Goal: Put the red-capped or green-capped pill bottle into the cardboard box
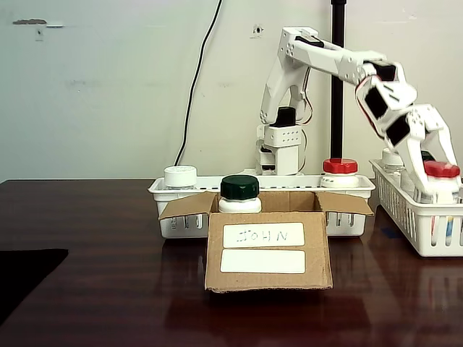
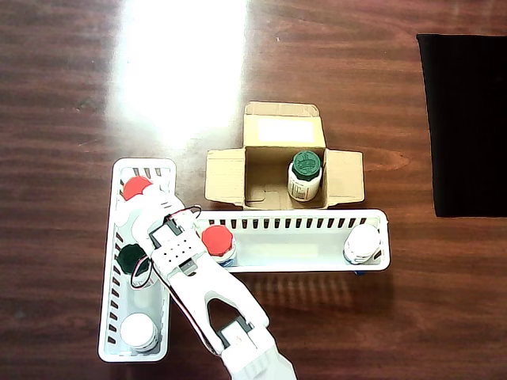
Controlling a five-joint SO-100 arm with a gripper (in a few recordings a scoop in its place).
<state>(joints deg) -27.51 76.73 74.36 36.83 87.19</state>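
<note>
The cardboard box [image 1: 268, 249] [image 2: 265, 162] stands open at the table's middle, two white labels on its front. A green-capped bottle [image 1: 239, 194] [image 2: 305, 172] stands upright inside it. A red-capped pill bottle [image 1: 442, 173] [image 2: 135, 188] stands in the side basket [image 1: 419, 224] [image 2: 111, 261]. My gripper [image 1: 436, 184] [image 2: 142, 199] reaches down into that basket, with a finger on each side of the red cap. Whether the fingers press on the bottle cannot be made out. A second red-capped bottle [image 1: 340, 170] [image 2: 217, 241] stands in the long basket [image 1: 173, 194] [image 2: 293, 252] behind the box.
A white-capped bottle [image 1: 180, 176] [image 2: 364, 242] stands at the long basket's other end. The side basket also holds a dark-capped bottle [image 2: 128, 257] and a white-capped one [image 2: 139, 331]. A black mat [image 1: 25, 278] [image 2: 467, 119] lies at the table's edge. A black pole [image 1: 337, 79] rises behind the arm.
</note>
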